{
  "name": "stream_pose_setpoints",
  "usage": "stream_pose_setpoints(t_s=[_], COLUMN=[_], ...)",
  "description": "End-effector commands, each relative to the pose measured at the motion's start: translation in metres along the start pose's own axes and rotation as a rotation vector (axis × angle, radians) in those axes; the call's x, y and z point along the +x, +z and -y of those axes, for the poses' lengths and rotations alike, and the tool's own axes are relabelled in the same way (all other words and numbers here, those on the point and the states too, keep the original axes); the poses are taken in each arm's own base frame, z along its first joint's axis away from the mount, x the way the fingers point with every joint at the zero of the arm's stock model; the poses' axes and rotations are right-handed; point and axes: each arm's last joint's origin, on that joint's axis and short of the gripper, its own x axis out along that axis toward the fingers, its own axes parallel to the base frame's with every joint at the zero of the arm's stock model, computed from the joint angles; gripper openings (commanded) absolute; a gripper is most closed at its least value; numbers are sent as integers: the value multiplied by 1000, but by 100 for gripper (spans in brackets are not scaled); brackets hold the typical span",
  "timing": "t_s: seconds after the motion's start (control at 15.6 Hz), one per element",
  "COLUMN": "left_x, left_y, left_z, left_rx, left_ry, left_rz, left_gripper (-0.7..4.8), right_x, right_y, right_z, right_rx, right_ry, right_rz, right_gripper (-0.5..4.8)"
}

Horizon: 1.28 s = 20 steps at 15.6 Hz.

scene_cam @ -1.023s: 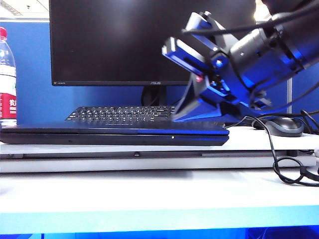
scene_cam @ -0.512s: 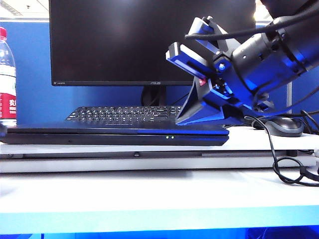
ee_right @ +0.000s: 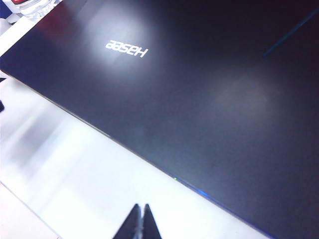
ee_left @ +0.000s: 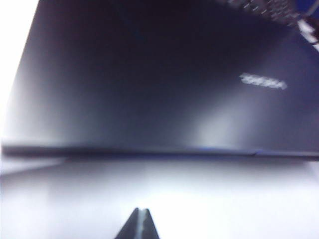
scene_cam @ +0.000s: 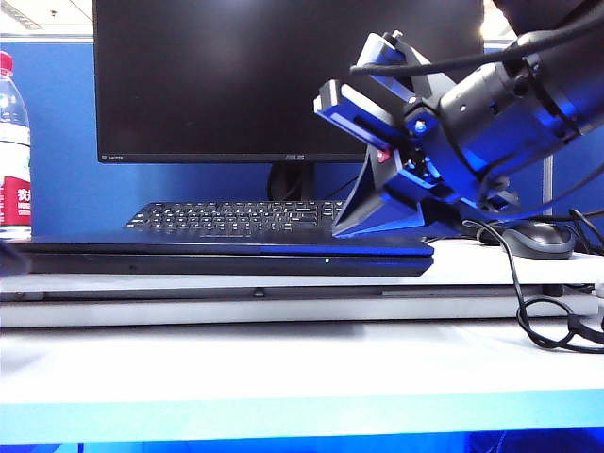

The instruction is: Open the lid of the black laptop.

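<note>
Black fingertips meet in a closed point at the edge of each wrist view, so we read both grippers as pinched together and holding nothing. Our right gripper point(ee_right: 139, 221) hangs over the pale desk just in front of the front edge of the black laptop point(scene_cam: 217, 255); in the exterior view its blue body sits tilted above the laptop's right end, though whether it touches the surface we cannot tell. Our left gripper point(ee_left: 140, 224) likewise points at the front edge from over the desk, in a blurred picture; in the exterior view we can barely find it.

Outward from there, the lid point(ee_right: 199, 89) lies flat on the base, the Hasee logo point(ee_right: 127, 48) facing up, one green light showing on the front edge. Behind stand a separate keyboard point(scene_cam: 231, 214) and the ASUS monitor point(scene_cam: 236, 75); a mouse point(scene_cam: 538, 238) sits right, a water bottle point(scene_cam: 13, 151) left.

We judge the opening not yet begun: no gap shows, and catching and lifting the lid remain.
</note>
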Motion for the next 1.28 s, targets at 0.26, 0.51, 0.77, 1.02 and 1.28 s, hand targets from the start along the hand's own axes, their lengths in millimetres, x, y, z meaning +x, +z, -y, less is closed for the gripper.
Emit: stream_pose_setpoints(t_s=[0.26,0.51,0.77,1.02,1.28], left_x=[3,4,7,13,16], left_y=[6,8,7,6,11], left_z=[2,2,2,1,2], left_rx=[63,100,102,110,109], left_ry=[-37,-36,-35,-30,-37], left_rz=[48,75,73,51,84], left_gripper=[-5,-5,-5,-5,-5], right_x=[0,0,0,0,0], right_y=[2,2,2,2,2], right_z=[-1,-1,-1,-1,-1], right_rx=[5,5,6,6,6], right_ry=[9,9,8,9,8], right_rz=[15,14,15,15,15], right_gripper=[-1,-1,-1,-1,-1])
